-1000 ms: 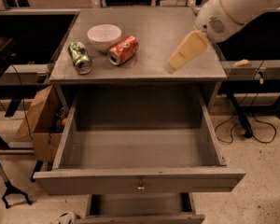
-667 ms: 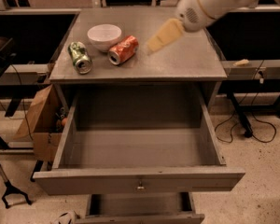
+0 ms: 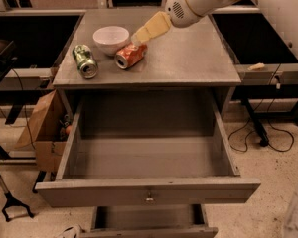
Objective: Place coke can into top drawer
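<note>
- The coke can [image 3: 130, 55] lies on its side on the bench [image 3: 188, 58], silver end toward the camera, just under the tip of the gripper [image 3: 138, 37]. Whether the tip touches the can cannot be told.
- The gripper is a cream wedge slanting down from the round white wrist [image 3: 188, 4]. It hangs low over the bench's back half, and whether it is spread or pressed together cannot be told.
- A white bowl [image 3: 111, 39] stands upright just beside the gripper's tip on the picture-left side, and it is close to the can's far end.
- A green can [image 3: 85, 61] lies on its side farther out the same way, past the bowl and near the bench edge.
- The top drawer [image 3: 149, 191] is pulled fully open, well below and in front of the gripper. It has a small knob at the middle of its front panel.
- Under it a lower drawer [image 3: 149, 230] stands partly open.
- A cardboard box [image 3: 42, 133] sits on the floor by the bench's picture-left side.
</note>
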You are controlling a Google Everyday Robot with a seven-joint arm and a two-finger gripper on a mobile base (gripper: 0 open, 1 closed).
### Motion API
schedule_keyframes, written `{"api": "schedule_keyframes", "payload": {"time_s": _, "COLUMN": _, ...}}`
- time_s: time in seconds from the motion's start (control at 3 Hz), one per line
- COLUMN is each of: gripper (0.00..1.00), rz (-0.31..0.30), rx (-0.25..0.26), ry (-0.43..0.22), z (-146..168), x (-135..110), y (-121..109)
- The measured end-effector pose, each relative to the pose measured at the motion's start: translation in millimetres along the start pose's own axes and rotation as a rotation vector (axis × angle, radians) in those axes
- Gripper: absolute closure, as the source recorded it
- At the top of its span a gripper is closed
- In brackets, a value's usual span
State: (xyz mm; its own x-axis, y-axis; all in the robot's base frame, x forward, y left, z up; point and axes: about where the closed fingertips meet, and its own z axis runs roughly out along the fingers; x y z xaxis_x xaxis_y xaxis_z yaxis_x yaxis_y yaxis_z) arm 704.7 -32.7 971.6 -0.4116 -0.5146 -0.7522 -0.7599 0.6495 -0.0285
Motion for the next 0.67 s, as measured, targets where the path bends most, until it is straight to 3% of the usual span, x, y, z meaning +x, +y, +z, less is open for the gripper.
{"api": "schedule_keyframes", "payload": {"time_s": 0.67, "gripper": 0.00, "rz": 0.026, "rx": 0.063, "ry": -0.003, "z": 55.0, "x": 11.5, "y": -30.7}}
